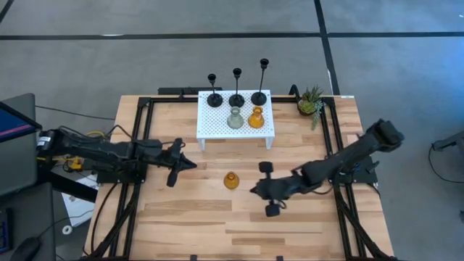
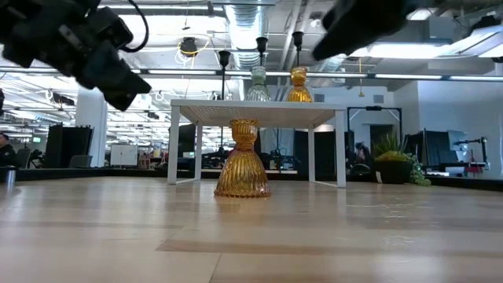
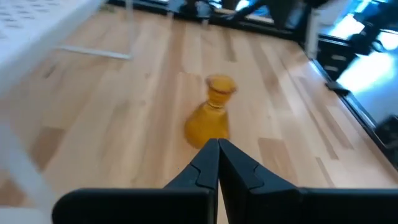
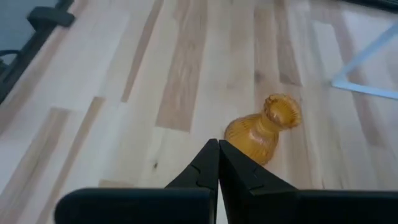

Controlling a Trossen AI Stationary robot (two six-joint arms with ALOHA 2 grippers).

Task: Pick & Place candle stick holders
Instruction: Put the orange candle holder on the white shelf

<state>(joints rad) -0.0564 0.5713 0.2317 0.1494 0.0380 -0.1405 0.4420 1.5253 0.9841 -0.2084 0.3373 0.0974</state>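
Note:
One amber glass holder (image 1: 231, 180) stands upright on its wide base on the bare table; it also shows in the low view (image 2: 242, 161). Three black holders (image 1: 237, 98) stand on their round bases along the far side of the white perforated stand (image 1: 210, 127). A grey-green glass holder (image 1: 235, 119) and a second amber one (image 1: 256, 118) stand in front of them. My left gripper (image 1: 193, 164) is shut and empty, left of the lone amber holder (image 3: 210, 118) and above the table. My right gripper (image 1: 253, 191) is shut and empty, right of that holder (image 4: 261, 130).
A small potted green plant (image 1: 310, 101) stands at the table's far right, beside the stand. Black frame rails (image 1: 138, 145) run along the table's left and right sides. Bare wood (image 1: 217, 225) lies between the amber holder and the near edge.

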